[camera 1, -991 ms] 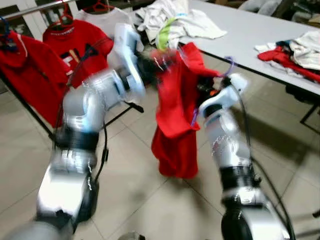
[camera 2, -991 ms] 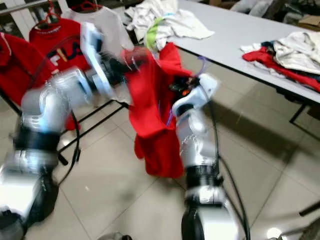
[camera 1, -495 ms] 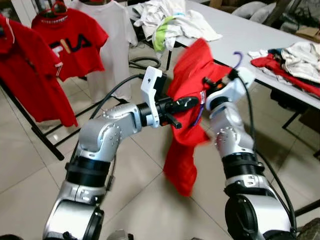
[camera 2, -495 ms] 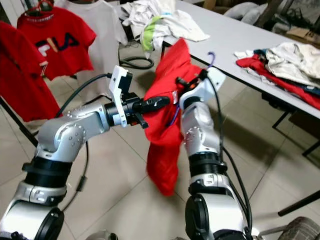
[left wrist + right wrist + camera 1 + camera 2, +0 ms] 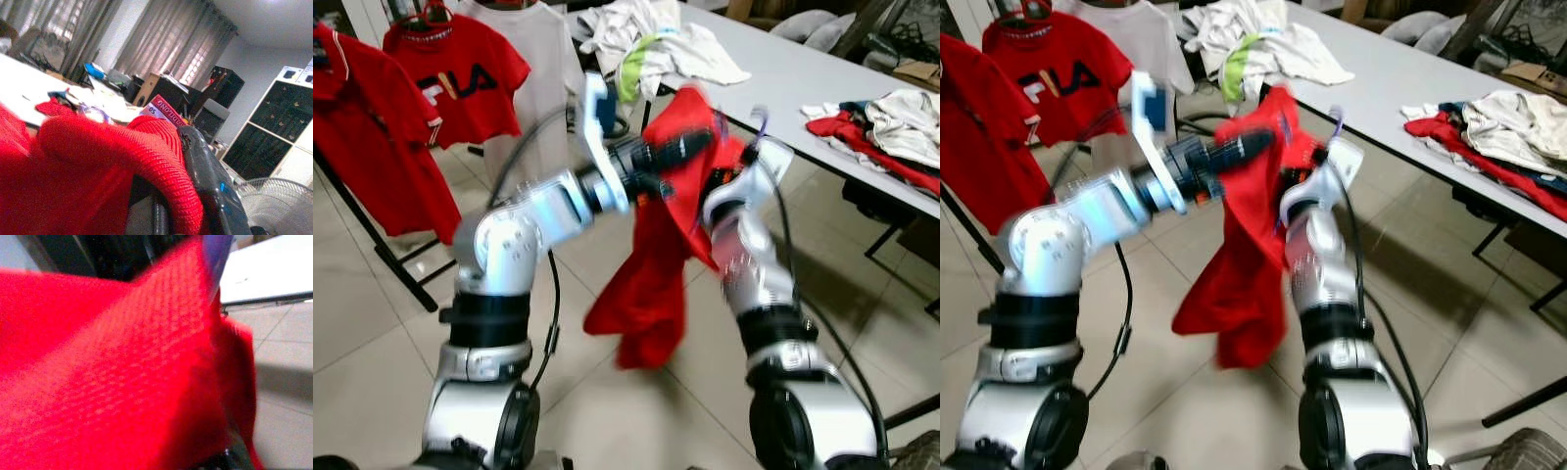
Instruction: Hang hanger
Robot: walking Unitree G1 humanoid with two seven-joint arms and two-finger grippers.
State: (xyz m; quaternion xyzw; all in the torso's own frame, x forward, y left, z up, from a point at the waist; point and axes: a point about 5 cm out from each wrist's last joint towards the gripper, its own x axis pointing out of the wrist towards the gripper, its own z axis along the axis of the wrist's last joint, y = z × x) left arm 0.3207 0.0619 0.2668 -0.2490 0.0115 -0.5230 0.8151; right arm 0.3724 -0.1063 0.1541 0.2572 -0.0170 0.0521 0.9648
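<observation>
Both grippers, left [image 5: 690, 149] and right [image 5: 736, 168], are holding up the red shirt [image 5: 651, 284] on its purple hanger [image 5: 761, 119] beside the surface [image 5: 822, 69], finger closure unclear, and carrying it to the rack [image 5: 372, 240] seems next.

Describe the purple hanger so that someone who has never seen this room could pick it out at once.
Start at the long white table on the robot's right, then look to the red garment held up between the two silver arms in front of it. The purple hanger is the thin curved hook poking out above the garment by the right gripper. The rack's hangers are red.
</observation>
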